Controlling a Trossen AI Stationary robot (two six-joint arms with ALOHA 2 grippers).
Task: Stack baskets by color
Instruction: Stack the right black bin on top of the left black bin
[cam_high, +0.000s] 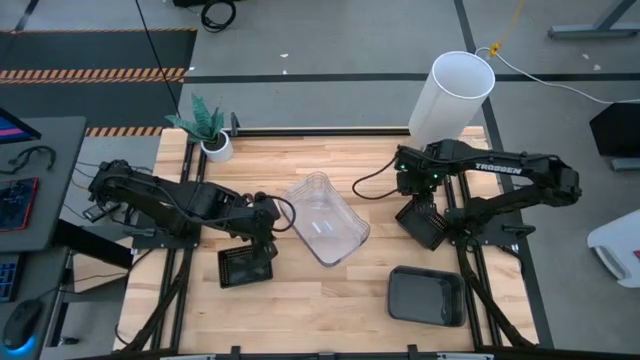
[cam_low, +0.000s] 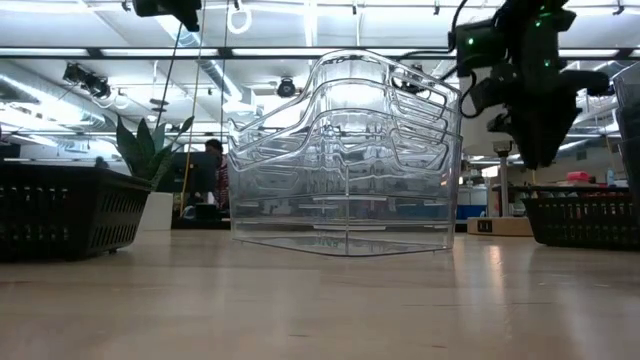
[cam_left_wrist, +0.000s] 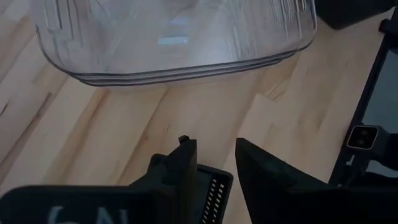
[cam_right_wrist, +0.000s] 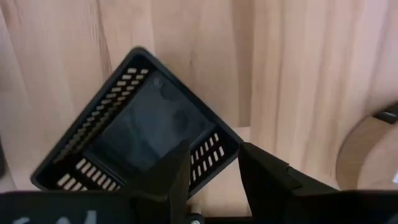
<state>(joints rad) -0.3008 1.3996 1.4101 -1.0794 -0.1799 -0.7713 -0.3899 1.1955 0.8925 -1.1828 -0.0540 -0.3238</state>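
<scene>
Several clear baskets (cam_high: 325, 218) stand nested in one stack at the table's middle, bottom on the wood. A small black slatted basket (cam_high: 245, 266) sits on the table left of them. My left gripper (cam_left_wrist: 216, 158) hangs open above that basket's far right corner, whose slatted wall (cam_left_wrist: 215, 194) shows below the fingers. A second black slatted basket (cam_right_wrist: 140, 121) sits on the table right of the stack, and my right gripper (cam_right_wrist: 214, 165) hangs open over it, pointing down, its fingertips (cam_low: 540, 150) above the rim (cam_low: 585, 200). A grey basket (cam_high: 428, 296) lies at the near right.
A tall white cylinder (cam_high: 452, 95) stands at the far right edge and a small potted plant (cam_high: 212, 135) at the far left. Bare wood (cam_high: 330, 300) lies near the front edge, between the left black basket and the grey one.
</scene>
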